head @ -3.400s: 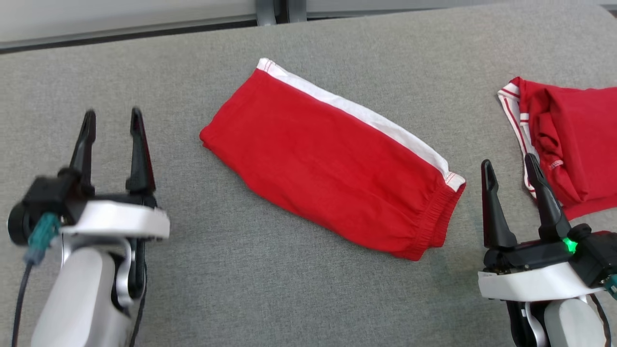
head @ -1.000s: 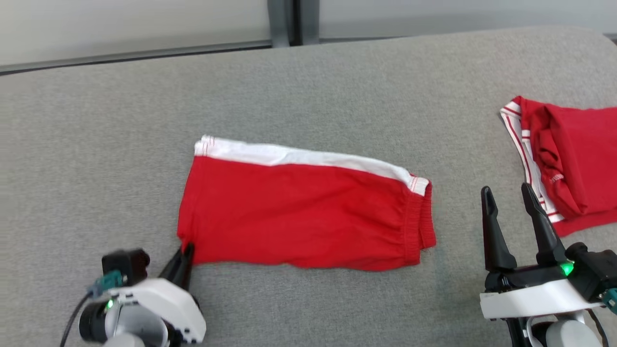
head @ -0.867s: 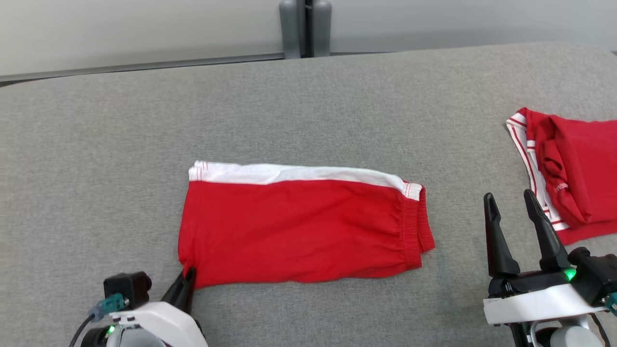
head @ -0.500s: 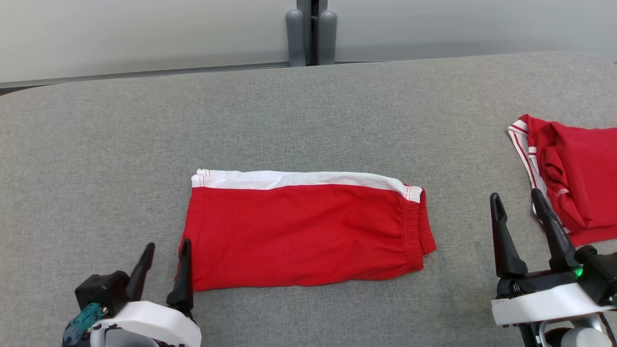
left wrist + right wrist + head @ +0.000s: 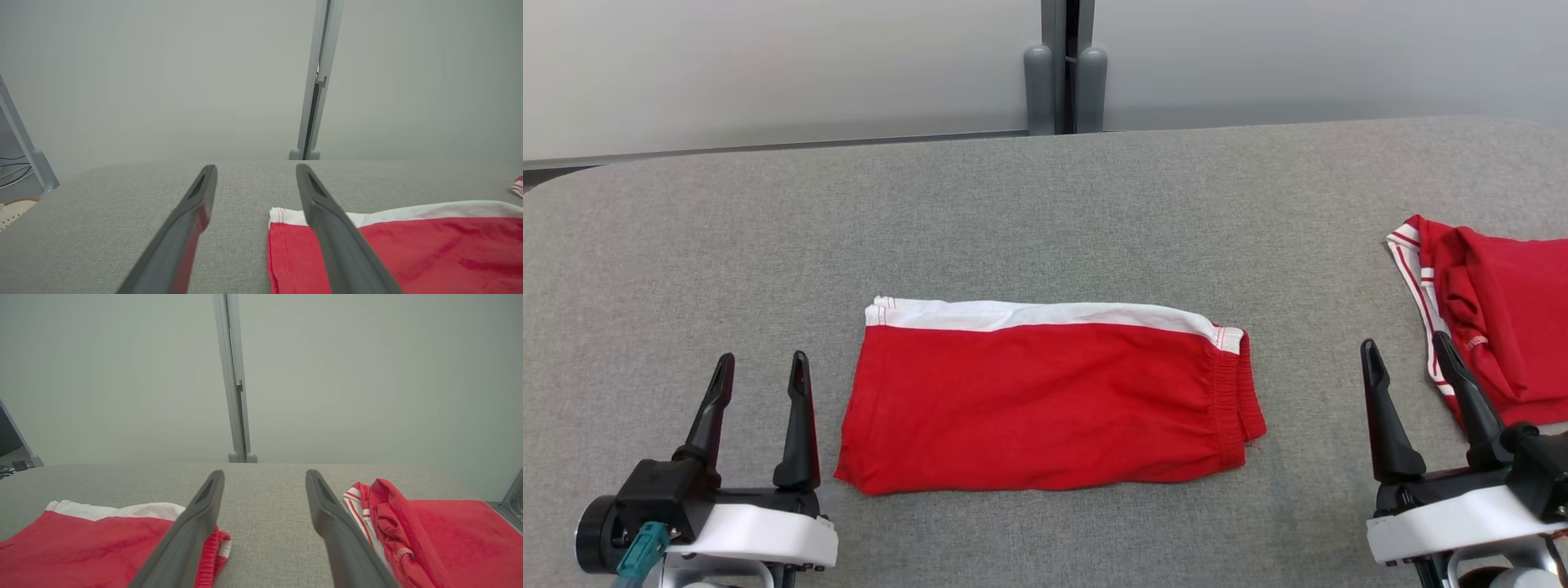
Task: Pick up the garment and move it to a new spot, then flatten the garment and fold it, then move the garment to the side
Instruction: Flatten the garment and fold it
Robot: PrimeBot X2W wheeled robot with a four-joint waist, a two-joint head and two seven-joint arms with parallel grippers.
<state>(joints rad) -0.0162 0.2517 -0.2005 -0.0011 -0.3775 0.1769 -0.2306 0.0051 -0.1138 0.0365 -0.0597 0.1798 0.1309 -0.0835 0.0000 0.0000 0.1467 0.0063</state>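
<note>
The folded red garment [image 5: 1045,404] with a white stripe along its far edge lies flat in the middle of the grey table [image 5: 1045,204], its elastic waistband to the right. Off its left edge my left gripper [image 5: 760,365] stands open and empty; in the left wrist view [image 5: 255,169] the garment [image 5: 408,249] lies right of the fingers. My right gripper [image 5: 1409,353] is open and empty at the lower right, between the garment's waistband [image 5: 212,547] and a second red garment [image 5: 1499,318].
The second red garment [image 5: 429,539], with red-and-white striped trim, lies bunched at the table's right edge. A grey post [image 5: 1066,69] rises behind the table's far edge against a pale wall. Bare grey table surface spreads to the left and behind.
My left gripper pulled the garment's lower-left corner toward me, squaring it, then let go, opened and backed off to the left. The head camera tilted, so the whole scene shifted down.
</note>
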